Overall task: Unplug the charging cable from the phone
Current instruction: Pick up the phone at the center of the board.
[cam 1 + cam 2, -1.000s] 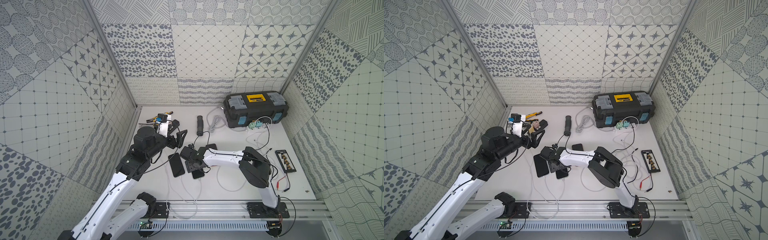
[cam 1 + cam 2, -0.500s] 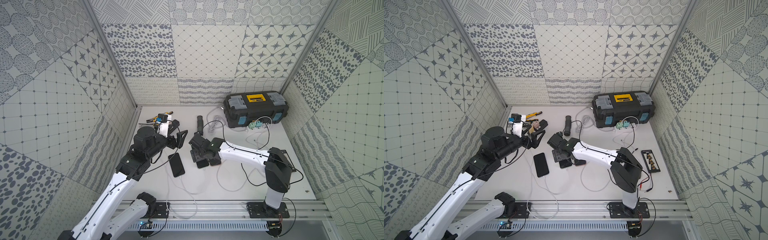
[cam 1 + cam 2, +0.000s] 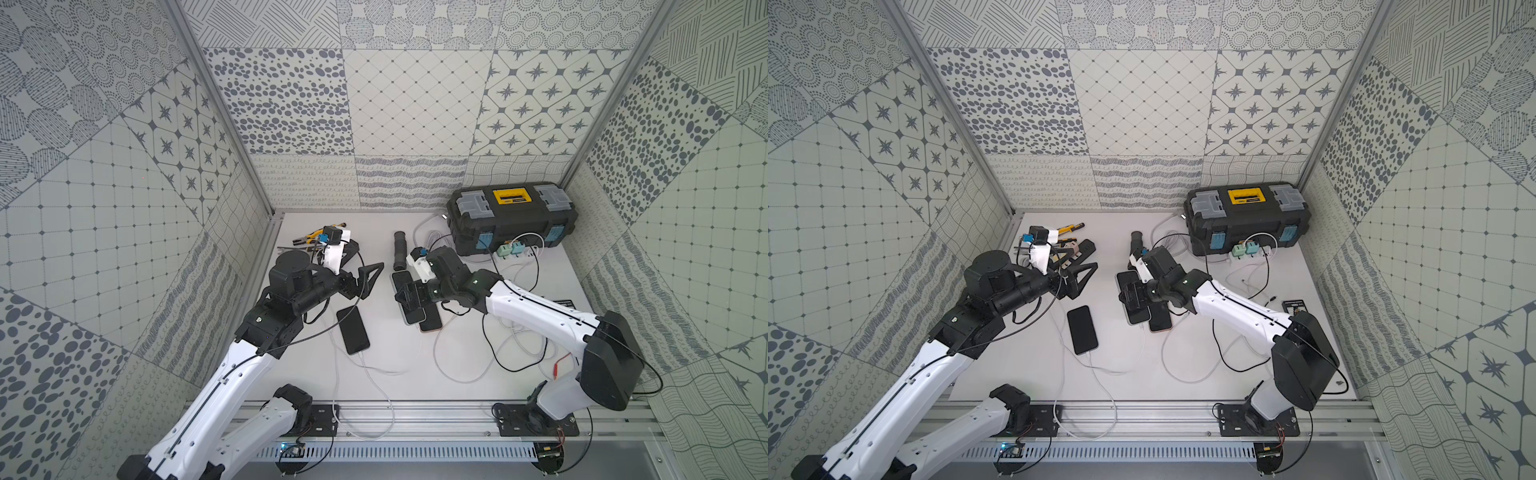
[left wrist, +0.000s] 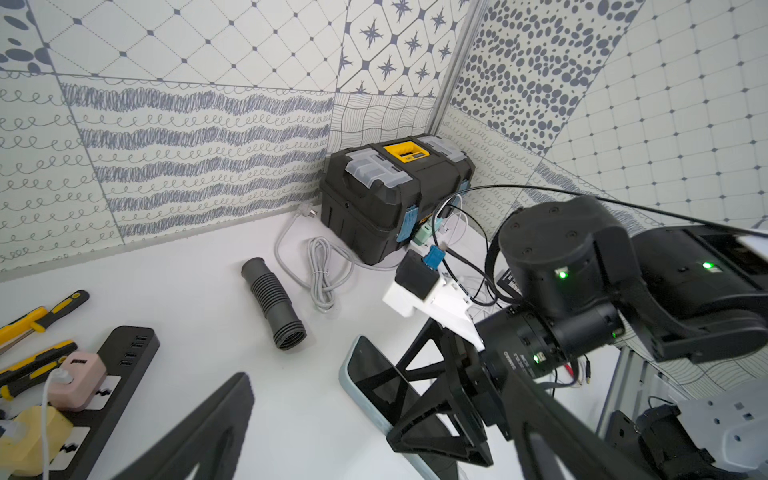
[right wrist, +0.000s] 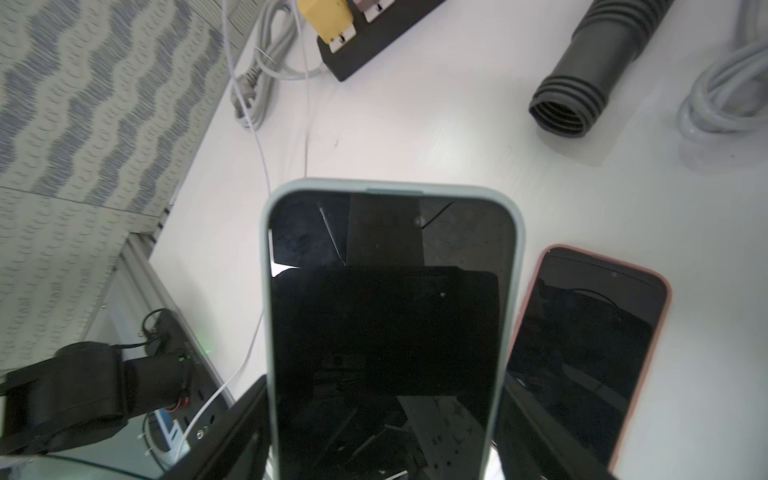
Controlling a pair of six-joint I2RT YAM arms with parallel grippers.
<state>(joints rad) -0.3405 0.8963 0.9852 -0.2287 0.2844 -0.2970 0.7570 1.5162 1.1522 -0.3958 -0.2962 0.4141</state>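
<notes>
My right gripper (image 3: 409, 301) is shut across the width of a pale-cased phone (image 5: 390, 311), its fingers (image 5: 249, 432) on the two long edges. The phone's near end shows in front of the gripper. A pink-cased phone (image 5: 582, 340) lies right beside it, and white cables (image 3: 436, 357) trail from under this pair toward the front. A black phone (image 3: 353, 330) lies apart on the table with a white cable (image 3: 365, 361) in its near end. My left gripper (image 3: 363, 259) hangs open and empty above the table, left of the right gripper.
A black toolbox (image 3: 511, 220) stands at the back right with a white power strip and green chargers (image 3: 511, 251) before it. A ribbed hose (image 3: 400, 249), a coiled grey cord (image 4: 320, 266), a black power strip (image 4: 120, 365) and pliers (image 3: 311, 239) lie along the back.
My right gripper has moved back and to the right, away from the black phone, taking the pale-cased phone along; its elbow has swung out to the right. The left arm has moved slightly to the right.
</notes>
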